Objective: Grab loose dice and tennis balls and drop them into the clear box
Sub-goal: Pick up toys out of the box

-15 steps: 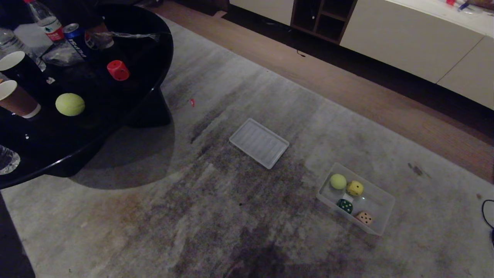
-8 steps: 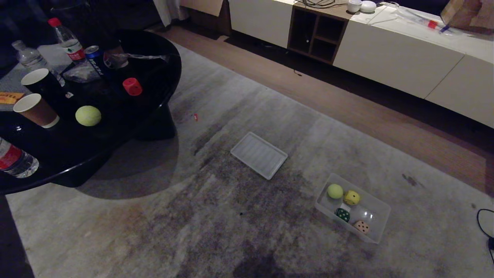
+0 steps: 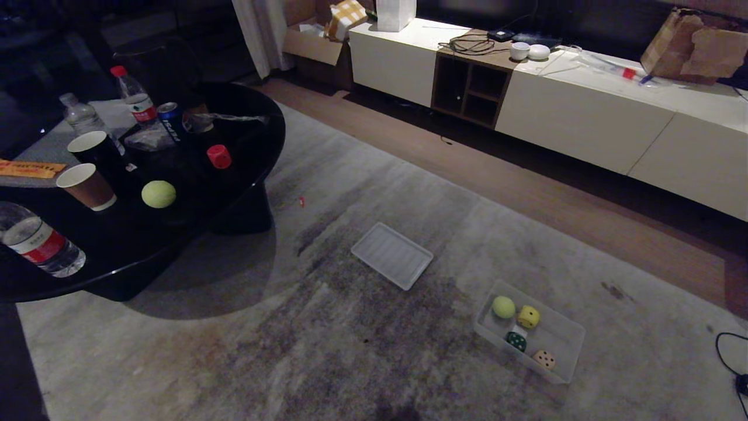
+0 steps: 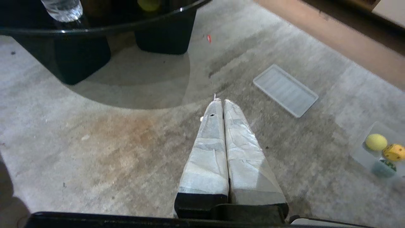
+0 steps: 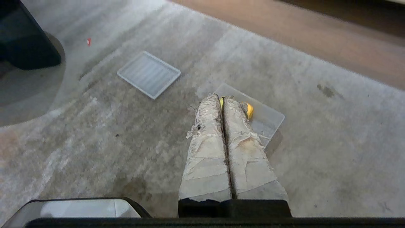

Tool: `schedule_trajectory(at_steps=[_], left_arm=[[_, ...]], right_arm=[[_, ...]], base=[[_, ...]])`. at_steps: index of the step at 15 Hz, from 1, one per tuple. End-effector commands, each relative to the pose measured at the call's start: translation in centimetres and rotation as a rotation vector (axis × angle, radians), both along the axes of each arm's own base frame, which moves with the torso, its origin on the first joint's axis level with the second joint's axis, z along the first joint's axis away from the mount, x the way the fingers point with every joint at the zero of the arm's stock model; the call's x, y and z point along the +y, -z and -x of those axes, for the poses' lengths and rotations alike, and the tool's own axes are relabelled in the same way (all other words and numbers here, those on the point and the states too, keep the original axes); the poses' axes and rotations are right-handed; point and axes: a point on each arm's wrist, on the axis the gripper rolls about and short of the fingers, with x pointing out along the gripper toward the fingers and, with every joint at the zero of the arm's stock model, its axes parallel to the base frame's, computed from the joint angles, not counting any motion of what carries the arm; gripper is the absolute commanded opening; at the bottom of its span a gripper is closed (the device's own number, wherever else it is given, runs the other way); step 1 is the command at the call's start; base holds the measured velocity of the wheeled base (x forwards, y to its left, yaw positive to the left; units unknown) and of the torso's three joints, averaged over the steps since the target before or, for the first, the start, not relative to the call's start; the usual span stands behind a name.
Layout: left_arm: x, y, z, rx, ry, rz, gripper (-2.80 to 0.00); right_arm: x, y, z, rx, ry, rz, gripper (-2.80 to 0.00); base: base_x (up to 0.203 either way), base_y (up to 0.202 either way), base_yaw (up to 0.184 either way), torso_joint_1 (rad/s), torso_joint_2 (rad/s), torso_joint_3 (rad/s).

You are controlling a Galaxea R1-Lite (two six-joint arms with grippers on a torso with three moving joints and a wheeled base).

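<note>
Left side: glossy black round table on a worn grey carpet, carrying clear plastic bottles, two paper cups, a blue can, a fuzzy yellow-green tennis ball and the red die well apart from it. Mid-carpet: flat ribbed translucent lid. Right of it, the clear box sits on the carpet holding the second tennis ball, yellow die, dark green die and tan die. Behind the carpet: wood-plank floor, then a long white low cabinet with open dark cubbies. Left gripper hangs over bare carpet, taped fingers pressed together, empty. Right gripper likewise clenched and empty, above the box's near edge.
</note>
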Motion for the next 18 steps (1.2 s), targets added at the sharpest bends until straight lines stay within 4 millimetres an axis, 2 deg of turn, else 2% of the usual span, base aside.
schedule_trajectory(at_steps=[1,13,18], left_arm=[[0.0,0.04,-0.02,0.003,-0.001,0.001,-2.8],[0.0,0.04,-0.02,0.003,-0.001,0.0,-2.8],[-0.01,0.05,-0.02,0.005,0.003,-0.008,-2.8]], right_arm=[[0.0,0.27,-0.1,0.011,-0.001,0.0,-2.8],[0.0,0.25,-0.09,0.011,-0.001,0.003,-2.8],[0.0,0.27,-0.08,0.011,0.001,0.003,-2.8]], base=[[0.0,0.0,0.0,-0.002,0.01,0.207],[0.0,0.0,0.0,0.002,0.0,0.201],[0.0,0.0,0.0,0.001,0.0,0.057]])
